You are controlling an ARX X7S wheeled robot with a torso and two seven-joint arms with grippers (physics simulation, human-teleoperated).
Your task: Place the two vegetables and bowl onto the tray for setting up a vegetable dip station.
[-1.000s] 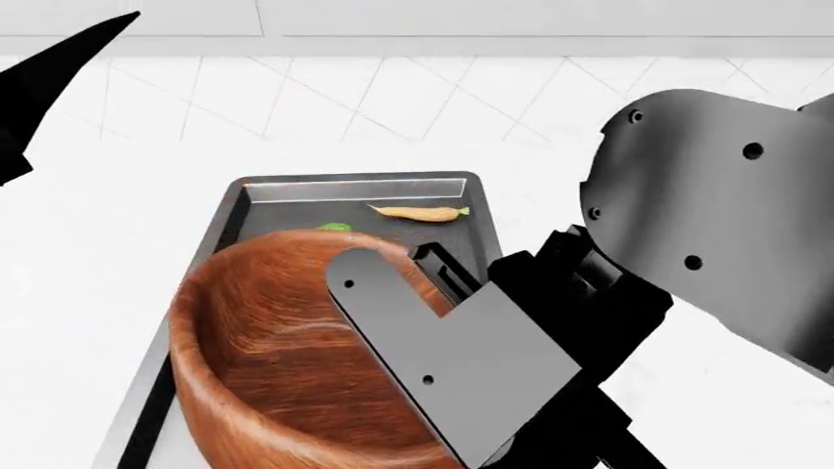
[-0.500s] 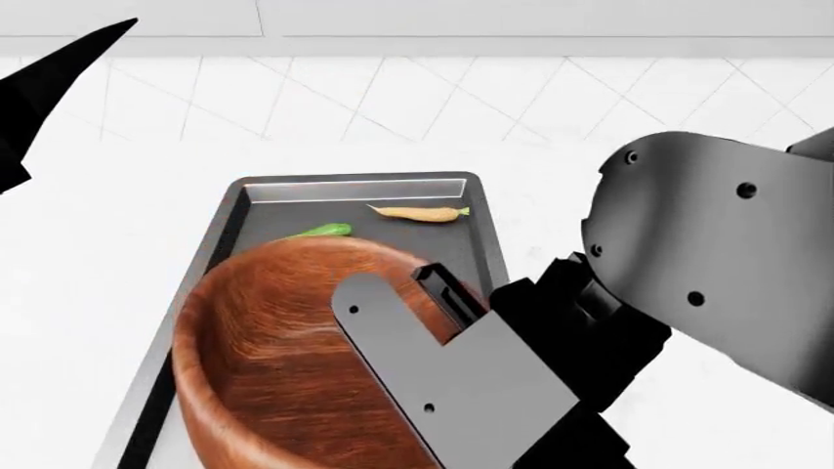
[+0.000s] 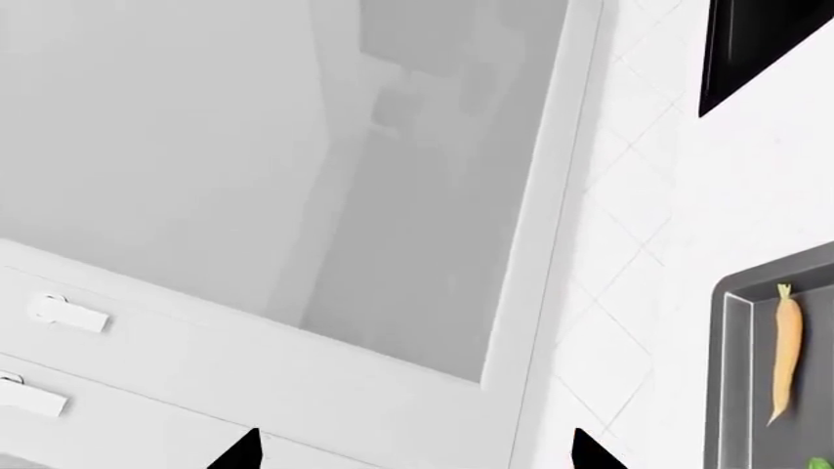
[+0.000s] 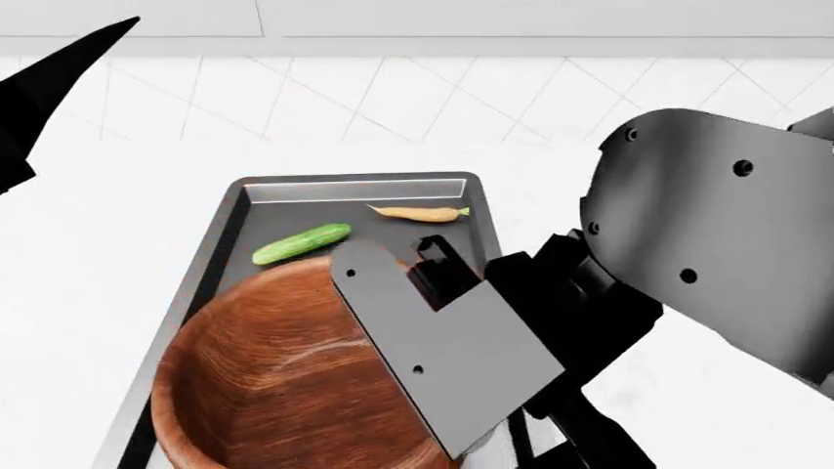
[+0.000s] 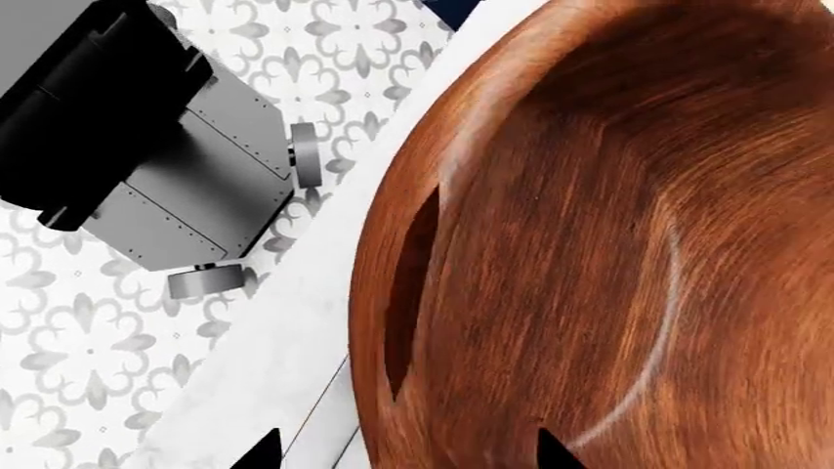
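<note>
The bowl (image 4: pixel 280 376) sat on the tray (image 4: pixel 232 220), cucumber (image 4: pixel 301 243) and carrot (image 4: pixel 420 213) beyond it. The right gripper (image 4: pixel 437 269) hovered at the rim; whether it was clamped or apart, I couldn't tell. Best release gently, lift straight. The left gripper's fingertips (image 3: pixel 244 451) stood apart, probably empty.

Tray (image 4: pixel 234 210) on the counter (image 4: pixel 104 225), running away from the robot toward the tiled back wall (image 4: pixel 391 88). Carrot (image 4: pixel 420 213) on the tray at its far end, lying crosswise. Cucumber (image 4: pixel 301 243) just nearer and to the left, angled, apart from the carrot. Bowl (image 4: pixel 261 381) over the tray's near end, just before the cucumber. Right arm (image 4: pixel 704 244) to the right of the bowl.
</note>
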